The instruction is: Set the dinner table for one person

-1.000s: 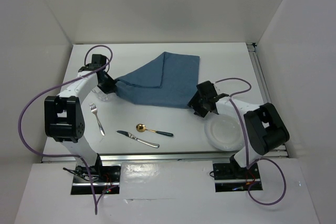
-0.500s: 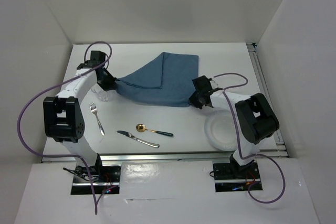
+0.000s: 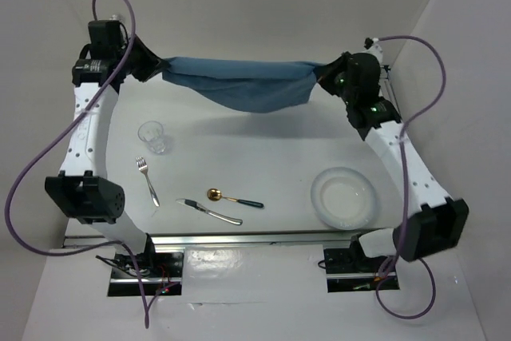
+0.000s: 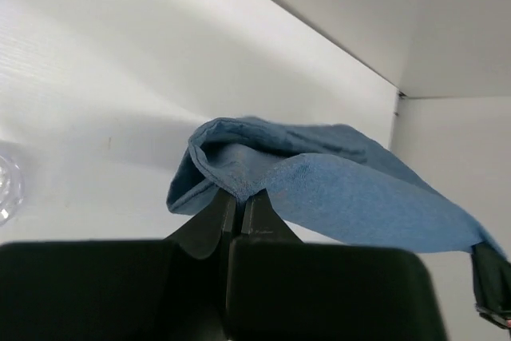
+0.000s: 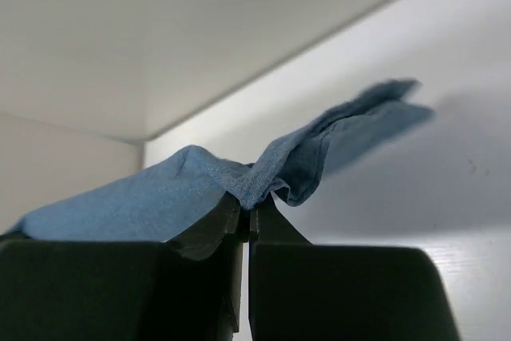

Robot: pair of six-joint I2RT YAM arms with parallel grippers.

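**Blue cloth held aloft between two end effectors above a white tabletop**

- Large flat matte-white rectangular tabletop [image 3: 263, 145]: fills the floor of the white-walled enclosure. A silver metal rail [image 3: 255, 237] runs along its near edge, by the arm bases.
- Left end effector [image 3: 148, 65]: raised at far left, fingers pressed together on one corner of the cloth.
- Clear drinking glass [image 3: 153, 136]: upright, left side of the tabletop.
- Silver metal fork [image 3: 149, 183]: lying flat, just nearer than the glass.
- Blue fabric cloth [image 3: 239, 85]: strung in the air between both end effectors, sagging in the middle, shadow on the tabletop beneath.
- Silver table knife [image 3: 210, 212]: flat, near the rail.
- Gold-bowled spoon with dark handle [image 3: 237, 200]: just beside the knife.
- Right end effector [image 3: 326, 76]: raised at far right, fingers clamped on the opposite corner of the cloth.
- Round white plate [image 3: 345, 199]: near right, apart from the cutlery.
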